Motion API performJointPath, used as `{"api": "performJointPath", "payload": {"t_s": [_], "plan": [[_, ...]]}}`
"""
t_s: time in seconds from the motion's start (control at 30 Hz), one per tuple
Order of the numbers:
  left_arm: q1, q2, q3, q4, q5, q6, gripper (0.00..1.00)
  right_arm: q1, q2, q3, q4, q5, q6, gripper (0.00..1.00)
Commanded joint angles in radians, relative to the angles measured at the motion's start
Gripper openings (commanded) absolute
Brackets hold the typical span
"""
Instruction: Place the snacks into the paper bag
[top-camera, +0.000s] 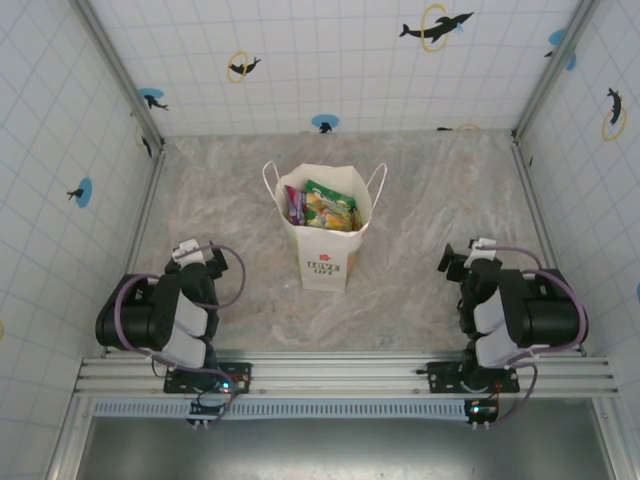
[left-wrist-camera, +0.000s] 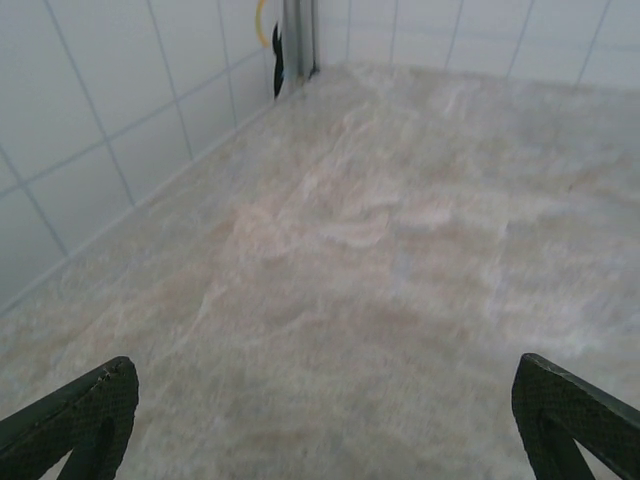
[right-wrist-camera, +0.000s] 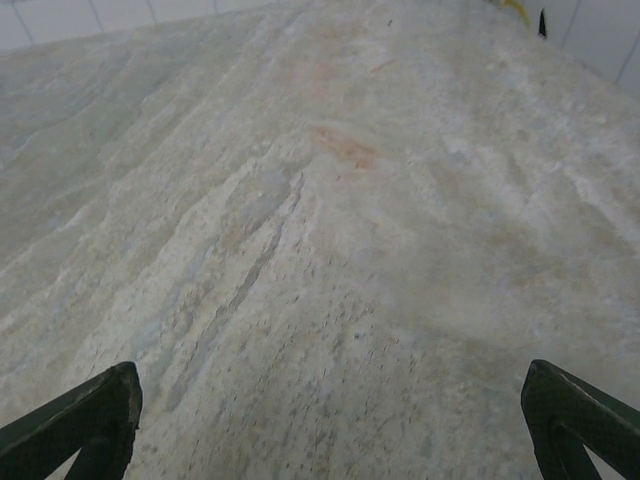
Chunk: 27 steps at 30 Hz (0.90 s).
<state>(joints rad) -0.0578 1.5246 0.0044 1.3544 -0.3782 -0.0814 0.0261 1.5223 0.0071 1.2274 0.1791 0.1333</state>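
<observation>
Marbled grey-beige bench (top-camera: 440, 200), walled on three sides by white tile (top-camera: 60, 120) with dolphin stickers (top-camera: 436, 25) in blue and yellow rings. A metal rail (top-camera: 340, 372) runs along the near edge and carries both arm bases. Nothing lies on the bench between either arm and the bag. The paper bag (top-camera: 328, 258) stands upright at mid-bench between the two arms and well apart from each, mouth open, white cord handles (top-camera: 378, 178) flopped out to both sides. The snacks (top-camera: 325, 208) sit inside it, packed together: a green-yellow packet (top-camera: 333, 203) uppermost, a magenta-purple packet (top-camera: 295, 205) against the left wall; the others are too bunched to separate. The bag front has a small red emblem above dark lettering, upright from the top camera and readable as "LOVE LIFE". Both arms are folded back near their bases. The left pincer (left-wrist-camera: 325, 410) is spread wide over bare bench, nothing between its dark fingertips (left-wrist-camera: 95, 405), facing the tiled corner. The right pincer (right-wrist-camera: 330, 410) is likewise spread wide and holds nothing, bare bench ahead of it.
</observation>
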Motion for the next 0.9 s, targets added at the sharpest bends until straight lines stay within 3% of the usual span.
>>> {"api": "performJointPath", "payload": {"t_s": [0.0, 0.07, 0.87], "plan": [[0.01, 0.001, -0.023, -0.006, 0.038, -0.006, 0.98, -0.003, 0.006, -0.032, 0.094, -0.032, -0.031, 1.0], [0.053, -0.007, -0.028, -0.019, 0.1, -0.036, 0.98, -0.002, 0.003, -0.026, 0.075, -0.039, -0.038, 1.0], [0.053, -0.01, -0.03, -0.018, 0.097, -0.034, 0.98, 0.003, -0.005, -0.013, 0.039, -0.029, -0.04, 1.0]]}}
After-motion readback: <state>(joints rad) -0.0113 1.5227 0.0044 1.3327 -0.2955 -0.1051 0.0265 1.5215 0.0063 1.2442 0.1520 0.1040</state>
